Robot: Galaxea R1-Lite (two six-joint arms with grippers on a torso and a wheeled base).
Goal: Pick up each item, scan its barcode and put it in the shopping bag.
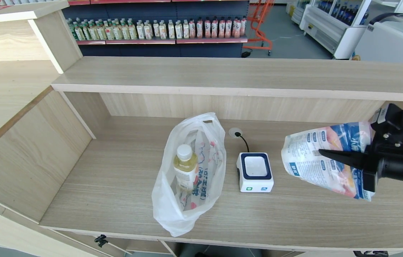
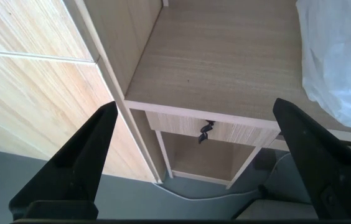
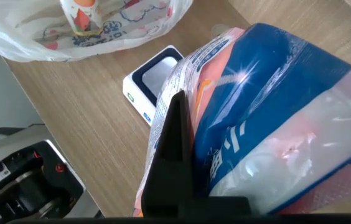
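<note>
My right gripper (image 1: 347, 157) is shut on a white, blue and pink snack bag (image 1: 324, 157), held in the air right of the barcode scanner (image 1: 255, 172). In the right wrist view the snack bag (image 3: 269, 124) lies against a black finger (image 3: 175, 143), with the scanner (image 3: 154, 84) to the left of it. A white plastic shopping bag (image 1: 172, 200) lies open on the counter left of the scanner, with a yellow-tea bottle (image 1: 185, 167) inside. My left gripper (image 2: 194, 162) hangs open off the counter's front left corner, with the shopping bag's edge (image 2: 340, 56) farther off.
The wooden counter (image 1: 115, 185) has a raised back ledge and a side wall on the left. The scanner's black cable (image 1: 243, 141) runs to a grommet behind it. A drawer with a key (image 2: 205, 130) sits under the counter front.
</note>
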